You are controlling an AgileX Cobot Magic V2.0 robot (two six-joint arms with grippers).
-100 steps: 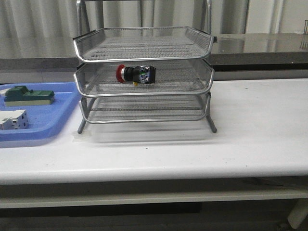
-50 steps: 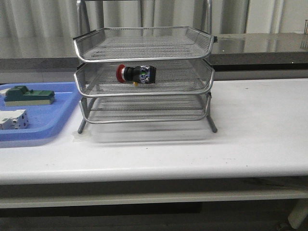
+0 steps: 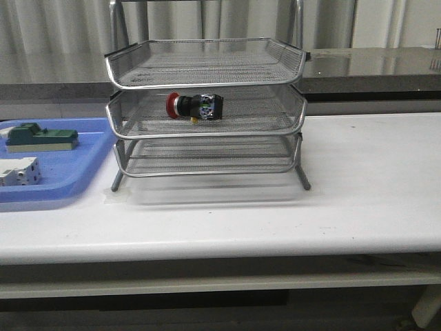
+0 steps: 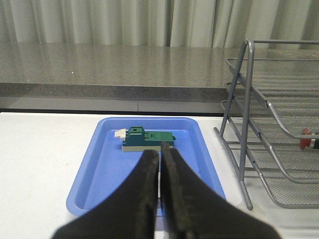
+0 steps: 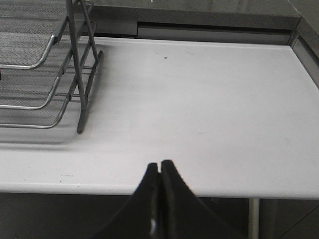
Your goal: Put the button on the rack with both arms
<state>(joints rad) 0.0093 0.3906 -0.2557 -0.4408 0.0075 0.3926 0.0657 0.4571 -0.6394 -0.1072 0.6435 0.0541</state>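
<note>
On the white table (image 3: 358,200), the rack (image 3: 205,114) holds the button (image 3: 194,105) lying on its side in the middle tier, well apart from both hands; left hand (image 4: 160,167) and right hand (image 5: 159,172) each pressed together, holding nothing

No readable text, labels, brands, nos. or signs anywhere in the 3 views. Button (image 3: 194,105) in the rack (image 3: 207,131) has a small pale patch on its block, maybe a label, but too small & blurry to read. Green block (image 4: 147,139) & white block (image 3: 18,171) on the blue tray (image 3: 65,181): no legible marks. Table (image 5: 209,99) & grey counter (image 4: 109,69): plain, no print.
</note>
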